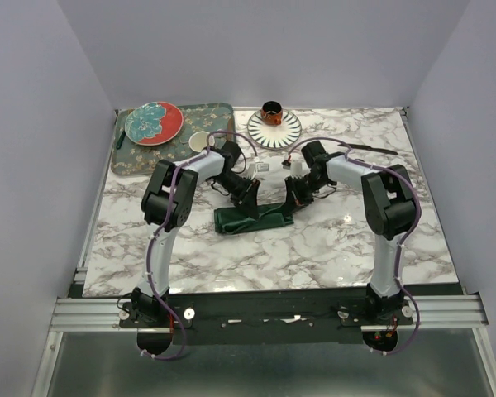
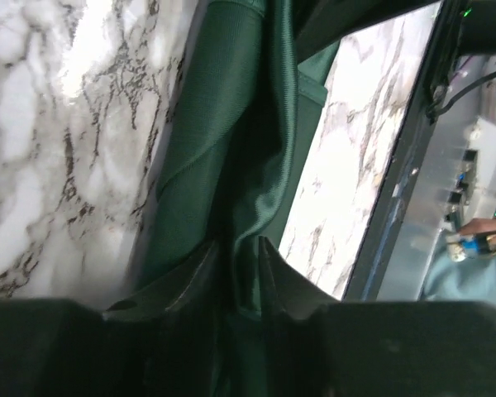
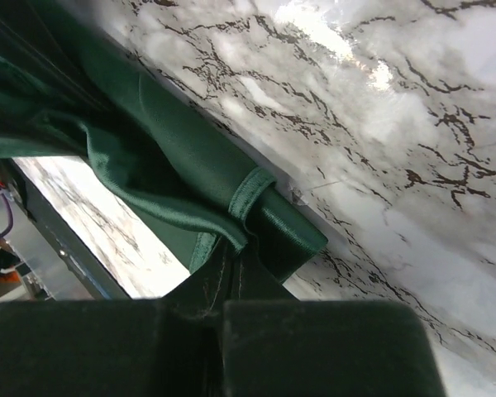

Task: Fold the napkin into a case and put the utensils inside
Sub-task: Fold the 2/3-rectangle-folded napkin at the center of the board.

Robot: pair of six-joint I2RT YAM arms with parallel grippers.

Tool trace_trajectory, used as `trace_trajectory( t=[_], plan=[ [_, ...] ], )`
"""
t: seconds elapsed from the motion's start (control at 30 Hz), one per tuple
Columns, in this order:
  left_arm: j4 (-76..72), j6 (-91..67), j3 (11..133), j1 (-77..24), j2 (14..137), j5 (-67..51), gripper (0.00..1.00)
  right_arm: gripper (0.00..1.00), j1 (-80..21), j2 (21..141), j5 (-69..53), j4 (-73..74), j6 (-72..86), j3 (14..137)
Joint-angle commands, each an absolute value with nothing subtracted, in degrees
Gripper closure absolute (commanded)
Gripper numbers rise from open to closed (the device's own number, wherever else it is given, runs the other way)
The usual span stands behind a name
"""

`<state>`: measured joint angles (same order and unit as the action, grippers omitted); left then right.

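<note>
The dark green napkin [image 1: 252,219] lies on the marble table as a long, rumpled, folded strip under my two grippers. Near its middle my left gripper [image 1: 250,204] is down on it. In the left wrist view its fingers [image 2: 269,265] stand slightly apart, open, with a raised fold of the napkin [image 2: 223,124] between them. My right gripper [image 1: 296,203] is at the right end, shut on the napkin's hemmed edge [image 3: 252,194]; its fingertips [image 3: 234,252] meet under the cloth. A slim black utensil [image 1: 372,149] lies at the back right.
A green tray [image 1: 219,112] at the back left holds a red and teal plate [image 1: 153,122]. Beside it stands a small white cup [image 1: 200,141]. A striped plate [image 1: 285,132] with an orange cup [image 1: 271,111] sits at the back middle. Purple walls enclose the table.
</note>
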<state>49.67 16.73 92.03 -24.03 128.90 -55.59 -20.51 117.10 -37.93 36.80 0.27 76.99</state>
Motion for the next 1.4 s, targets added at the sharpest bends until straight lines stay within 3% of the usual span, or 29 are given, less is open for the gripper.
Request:
trace_trajectory(
  t=[0.0, 0.07, 0.1, 0.2, 0.33, 0.37, 0.5, 0.9, 1.23, 1.37],
  plan=[
    [44.7, 15.6, 91.1, -20.9, 120.9, -55.4, 0.54, 0.99, -20.5, 119.6, -32.3, 37.4, -0.2, 78.0],
    [42.4, 15.9, 90.0, -20.2, 118.2, -54.2, 0.45, 0.99, -20.5, 119.7, -32.3, 37.4, -0.2, 77.9],
    [39.8, 18.4, 86.5, -19.2, 110.3, -50.2, 0.39, 0.99, -20.6, 120.0, -32.0, 37.6, 1.3, 77.9],
    [36.0, 22.1, 79.7, -19.2, 101.7, -44.9, 0.32, 0.99, -20.5, 120.1, -32.1, 37.6, 1.2, 77.9],
    [35.2, 29.2, 69.7, -21.2, 93.0, -38.5, 0.15, 0.99, -20.6, 120.2, -32.4, 37.7, 1.1, 78.0],
    [34.6, 30.4, 68.3, -21.4, 90.6, -37.4, 0.01, 0.99, -20.5, 120.1, -32.4, 37.9, 1.1, 78.0],
    [34.1, 37.2, 62.7, -24.1, 86.3, -32.1, 0.01, 0.99, -20.5, 120.1, -32.5, 37.9, 1.0, 77.8],
    [30.6, 41.0, 59.1, -31.3, 90.0, -21.5, 0.23, 0.99, -20.6, 120.2, -32.7, 38.4, 0.4, 78.1],
    [34.5, 37.0, 67.1, -27.2, 99.1, -23.2, 0.66, 0.99, -20.6, 120.7, -32.8, 39.0, -1.8, 78.7],
    [36.1, 35.5, 68.9, -25.7, 102.2, -25.7, 0.70, 0.99, -20.6, 120.8, -32.6, 39.0, -2.0, 78.9]
  ],
)
